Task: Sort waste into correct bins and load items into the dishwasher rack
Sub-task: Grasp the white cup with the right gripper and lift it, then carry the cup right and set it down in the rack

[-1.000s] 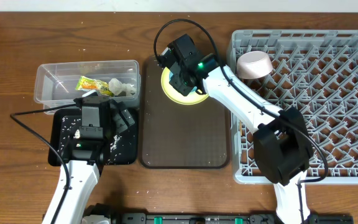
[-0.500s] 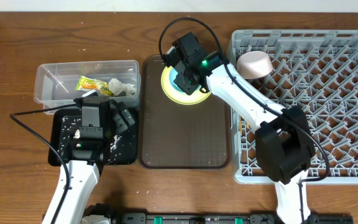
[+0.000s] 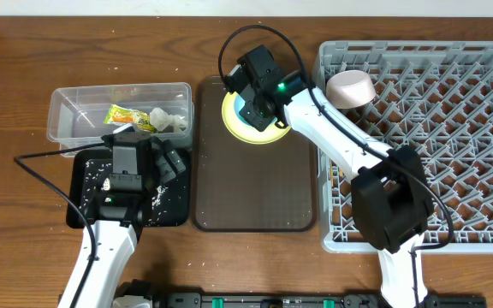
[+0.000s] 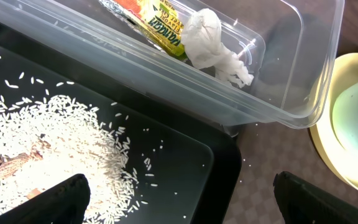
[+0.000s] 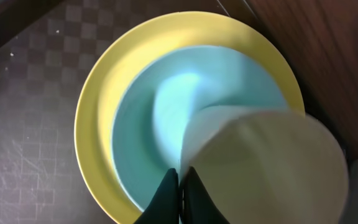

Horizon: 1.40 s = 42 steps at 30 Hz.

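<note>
Over the last second the right arm is shifting a little to the right, toward the rack, uncovering a sliver of the light blue bowl [image 3: 251,112] in the overhead view. For the last half second it is holding position. The left arm is not moving at all. My reading is that the right arm is finishing its grasp and a lift is about to begin.

The right wrist view is showing what the overhead cannot, since the arm is hiding it there. The right claw [image 5: 179,186] is squeezed almost shut, and its tips seem to be pinching the wall of the small white cup [image 5: 272,162]. The cup is sitting over the bowl, which is nested on the yellow-green plate [image 5: 95,112]. Whether the cup is already clear of the bowl, I cannot tell.

The left wrist view is showing the left claw [image 4: 191,199] spread wide and gripping nothing, hanging over the black tray [image 4: 185,168], where the rice [image 4: 61,137] is lying scattered. Just beyond, the snack wrapper [image 4: 157,25] and the tissue [image 4: 213,43] are lying in the clear tub [image 4: 291,74], so the waste sorting looks finished.

Only the overhead is giving the layout. The plate is sitting at the far end of the brown serving tray [image 3: 255,188]. The dishwasher rack [image 3: 452,154] is lying beside it, already holding the white bowl [image 3: 351,88] upside down in its far-left corner (a sensible neighbour for the cup). The cup, blue bowl and plate are still waiting to be loaded.
</note>
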Tool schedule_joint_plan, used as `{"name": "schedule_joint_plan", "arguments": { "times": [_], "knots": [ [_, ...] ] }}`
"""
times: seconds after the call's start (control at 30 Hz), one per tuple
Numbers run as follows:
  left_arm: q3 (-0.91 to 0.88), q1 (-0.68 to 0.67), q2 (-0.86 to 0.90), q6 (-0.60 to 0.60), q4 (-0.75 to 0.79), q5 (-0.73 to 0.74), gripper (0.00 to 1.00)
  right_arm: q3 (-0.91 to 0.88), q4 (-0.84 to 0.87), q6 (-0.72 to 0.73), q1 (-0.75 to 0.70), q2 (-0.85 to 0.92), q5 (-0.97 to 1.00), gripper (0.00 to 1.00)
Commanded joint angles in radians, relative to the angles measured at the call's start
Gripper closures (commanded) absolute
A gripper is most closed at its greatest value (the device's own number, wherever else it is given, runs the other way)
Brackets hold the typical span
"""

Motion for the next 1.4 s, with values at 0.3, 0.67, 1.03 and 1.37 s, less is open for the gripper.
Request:
{"name": "schedule_joint_plan", "arguments": {
  "times": [0.3, 0.67, 1.03, 1.37],
  "knots": [
    [0.015, 0.004, 0.002, 0.006, -0.002, -0.005, 0.03, 0.051, -0.021, 0.146, -0.015, -0.227, -0.157, 0.99],
    [0.015, 0.004, 0.002, 0.006, -0.003, -0.005, 0.03, 0.05, -0.342, 0.306, -0.253, -0.451, -0.581, 0.99],
    [0.015, 0.004, 0.002, 0.005, -0.003, -0.001, 0.03, -0.161, -0.462, 0.145, -0.522, -0.451, -1.034, 0.99],
    [0.015, 0.004, 0.002, 0.005, -0.006, -0.001, 0.03, -0.463, -0.332, 0.01, -0.702, -0.451, -1.325, 0.99]
  ]
}}
